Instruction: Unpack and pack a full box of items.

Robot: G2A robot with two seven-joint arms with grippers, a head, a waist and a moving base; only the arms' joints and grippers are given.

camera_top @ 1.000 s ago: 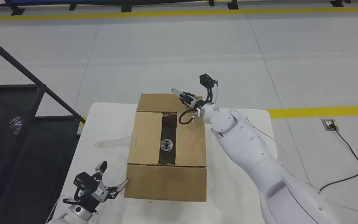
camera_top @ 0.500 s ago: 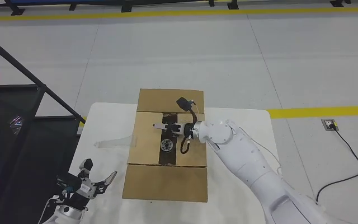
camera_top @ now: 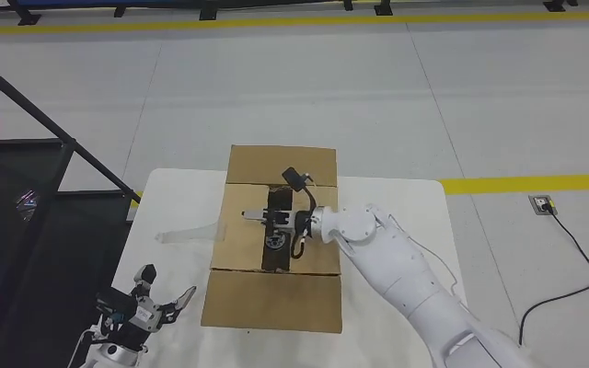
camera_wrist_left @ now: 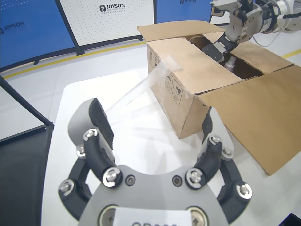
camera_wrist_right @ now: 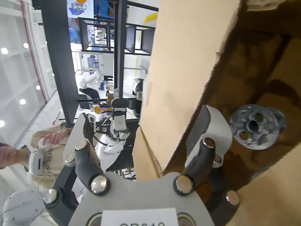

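Right hand hangs over the middle of the box, spread wide. One finger dips into the slot between the two inner flaps, and the other sits out above the flap on the left arm's side. It straddles that edge without pinching it, which I take as lining up to lift the flap clear. Down in the slot lies a round metal disc, so the unpacking proper looks not yet begun. Left hand sits released and empty off the box's near corner, over the surface, out of the way. A strip of clear tape trails from the box's side.
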